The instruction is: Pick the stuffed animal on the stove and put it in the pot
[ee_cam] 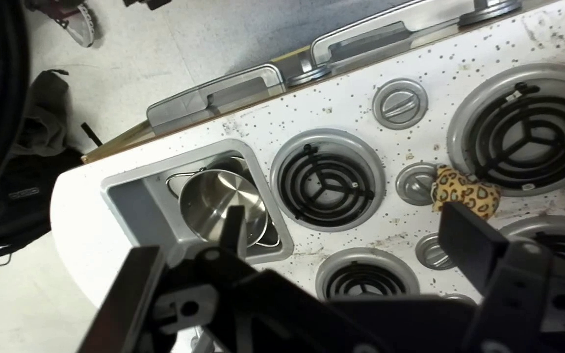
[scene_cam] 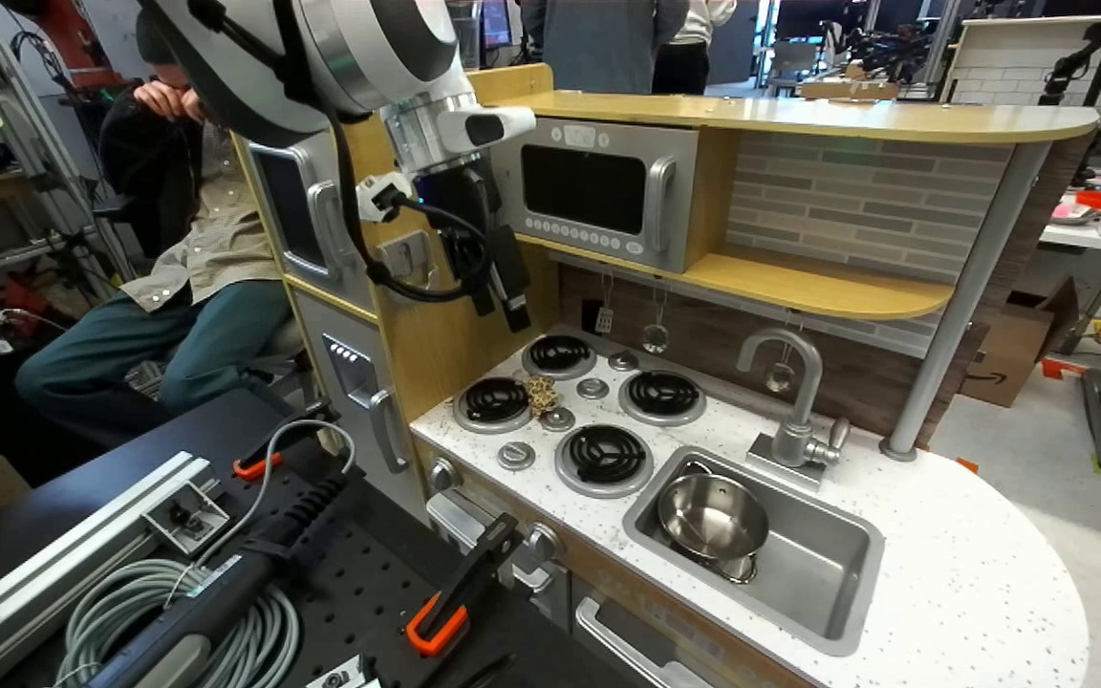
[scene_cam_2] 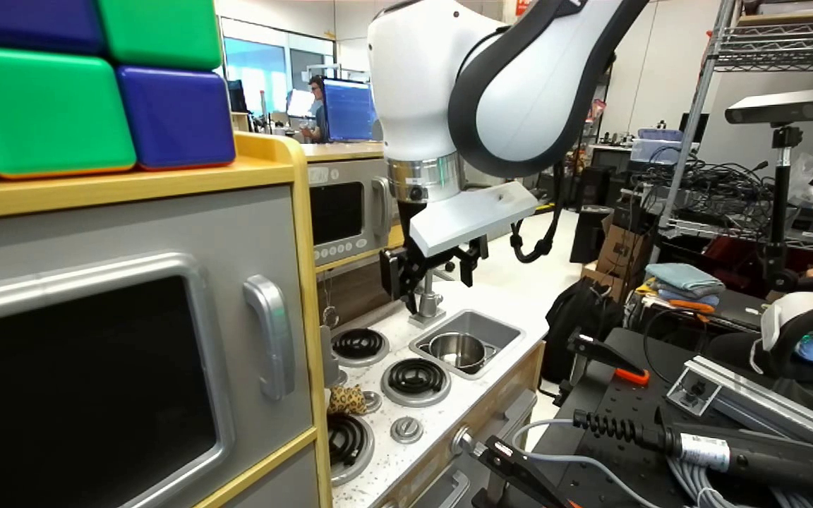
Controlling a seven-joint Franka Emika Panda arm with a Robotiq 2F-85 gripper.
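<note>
1. Hovering above the bench [scene_cam: 952,573], the gripper [ee_cam: 348,220] has its fingers [ee_cam: 474,245] spread wide.
2. Below and apart from them, the spotted stuffed animal [ee_cam: 466,192] lies on the stove [ee_cam: 405,144]; in the wrist view one fingertip covers a little of its edge.
3. It rests between a knob [ee_cam: 412,184] and the burner [ee_cam: 527,135] at the bench's front corner, by the tall cabinet [scene_cam: 445,373].
4. The pot [scene_cam: 713,521] sits in the sink [scene_cam: 809,573], toward the bench's rounded end.

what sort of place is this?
Likely a robotics lab rather than a home: a toy kitchen stands next to a hole-dotted black table, and an exterior view also shows a stand-mounted camera and a heap of tangled cables.
</note>
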